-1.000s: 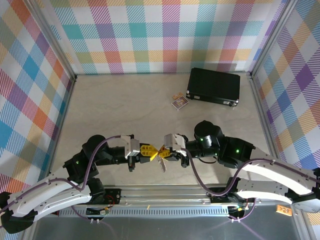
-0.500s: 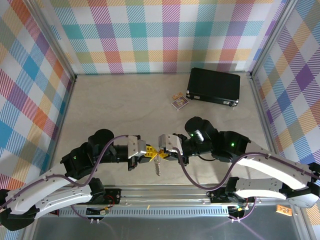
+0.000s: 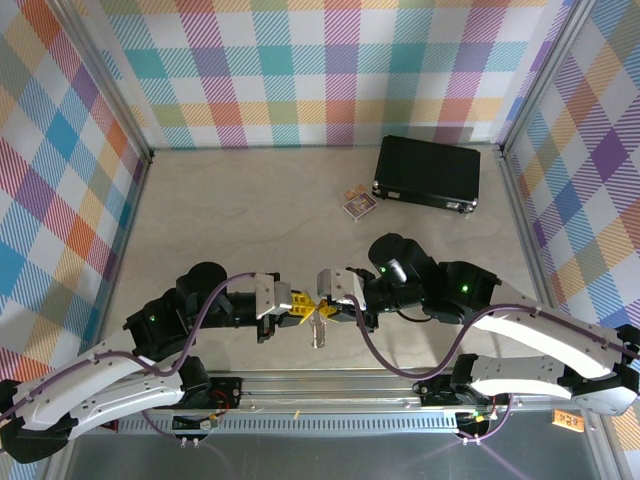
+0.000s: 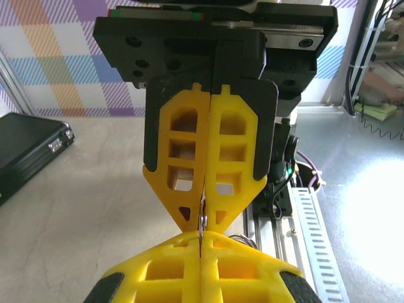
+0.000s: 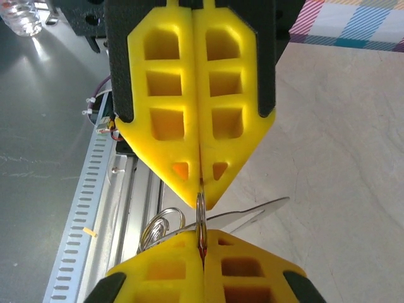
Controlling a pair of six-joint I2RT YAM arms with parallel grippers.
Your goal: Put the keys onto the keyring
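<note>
From above, the left arm comes in from 8 o'clock and the right arm from 4 o'clock, both bent low, so that the left gripper and the right gripper meet nose to nose over the near edge of the beige table. Plaid walls box the space, a black case lies toward 1 o'clock, and a small card packet sits just off its 9 o'clock side. A silvery bit of metal dangles at 6 o'clock from the meeting point, too small to tell key from ring. In the left wrist view the left gripper points level at the right gripper at 12 o'clock. Both pairs of yellow fingers are pressed together, and the keyring shows edge-on as a thin sliver bridging the two tips. In the right wrist view the right gripper is closed with a trace of red in its seam, and the key juts its blade toward 3 o'clock. The left gripper at 12 o'clock pinches the keyring, whose wire curls out toward 9 o'clock over the metal rail.
</note>
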